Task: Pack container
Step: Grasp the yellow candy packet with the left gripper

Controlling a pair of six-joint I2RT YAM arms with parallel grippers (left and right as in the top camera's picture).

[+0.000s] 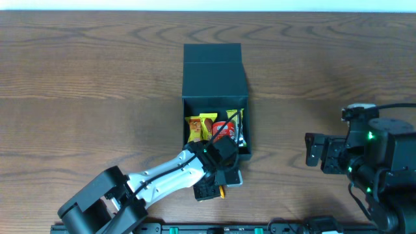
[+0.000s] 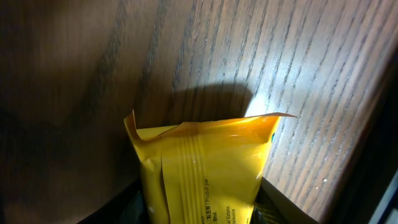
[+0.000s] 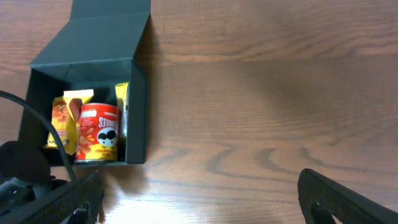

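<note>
One yellow packet [image 2: 199, 171] clamped by left claw [image 1: 220, 182] beside container [image 1: 213, 73], for loading; right claw [image 3: 199, 193] parked wide open, empty, near tabletop [image 1: 97, 78] right edge.

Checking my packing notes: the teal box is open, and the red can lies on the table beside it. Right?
Not quite. The teal box is open, but the red can sits inside it, next to the yellow packets, not on the table. The right wrist view shows this.
</note>
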